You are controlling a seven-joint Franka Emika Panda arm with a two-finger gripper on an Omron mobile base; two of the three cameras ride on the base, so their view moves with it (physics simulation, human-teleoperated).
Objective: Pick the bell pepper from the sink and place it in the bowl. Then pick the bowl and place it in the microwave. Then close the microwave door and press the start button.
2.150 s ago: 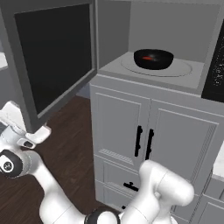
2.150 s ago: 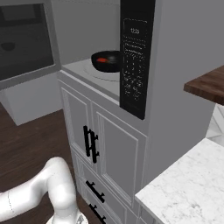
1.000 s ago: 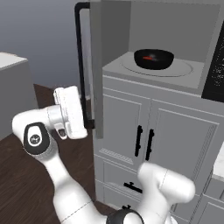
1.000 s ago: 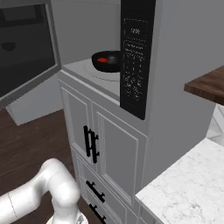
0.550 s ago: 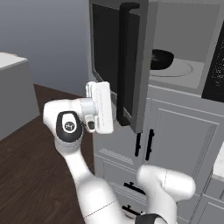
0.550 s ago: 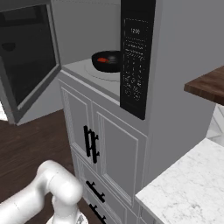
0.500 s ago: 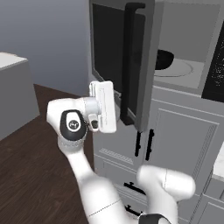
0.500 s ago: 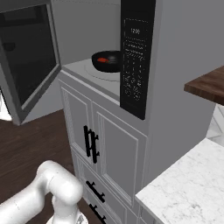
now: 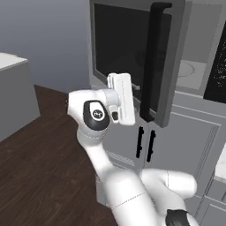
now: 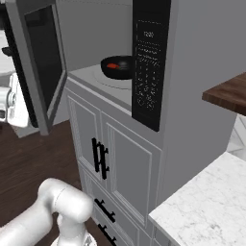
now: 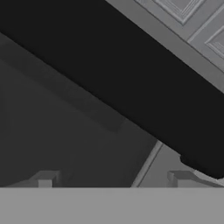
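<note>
Behind microwave door [image 9: 132, 57], bowl [image 10: 117, 67] hidden from the left; pepper [image 10: 111, 66] plainly seen from the right.

Glossy white rounded arm links [image 9: 132, 190], a dark round joint cap [image 9: 96, 114] bearing a small white marking, a flat white boxy hand [image 9: 123, 98], another dark joint cap [image 9: 176, 218] low down near the base.

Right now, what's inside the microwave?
The black bowl sits on the turntable, with the red pepper in it. From the left, the half-shut door covers the bowl.
</note>
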